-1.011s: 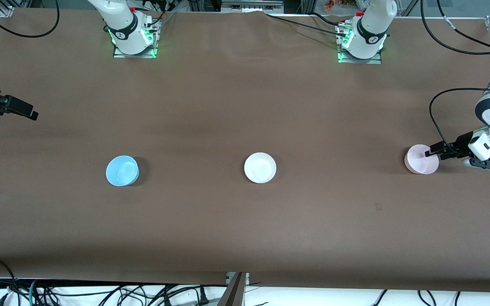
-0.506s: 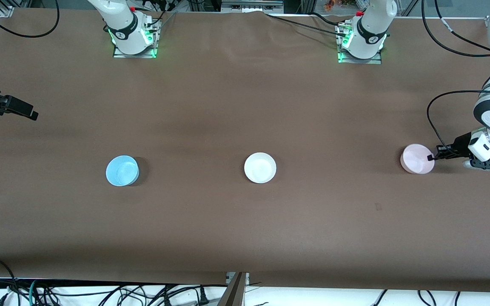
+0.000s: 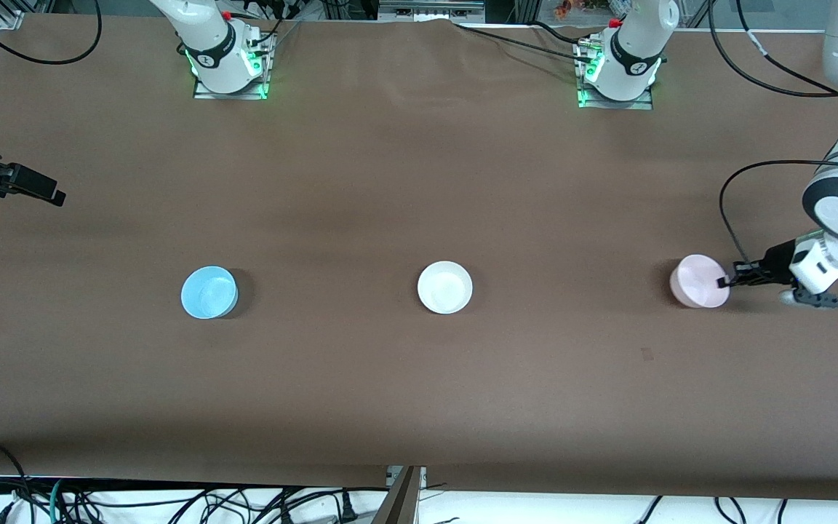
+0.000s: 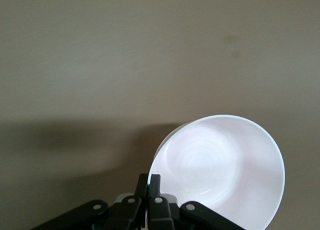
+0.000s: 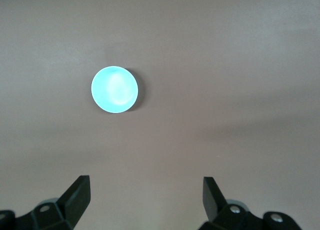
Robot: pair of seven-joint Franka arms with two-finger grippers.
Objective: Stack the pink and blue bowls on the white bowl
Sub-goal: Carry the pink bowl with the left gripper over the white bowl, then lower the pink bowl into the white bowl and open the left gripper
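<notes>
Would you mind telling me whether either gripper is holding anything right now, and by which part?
The left gripper holds the pink bowl by its rim, fingers pinched shut. The right gripper, open, holds nothing.

Even overhead light, soft shadows, sharp

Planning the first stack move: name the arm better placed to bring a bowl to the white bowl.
Left. The left gripper is shut on the pink bowl's rim; the right gripper waits open, high above the blue bowl.
</notes>
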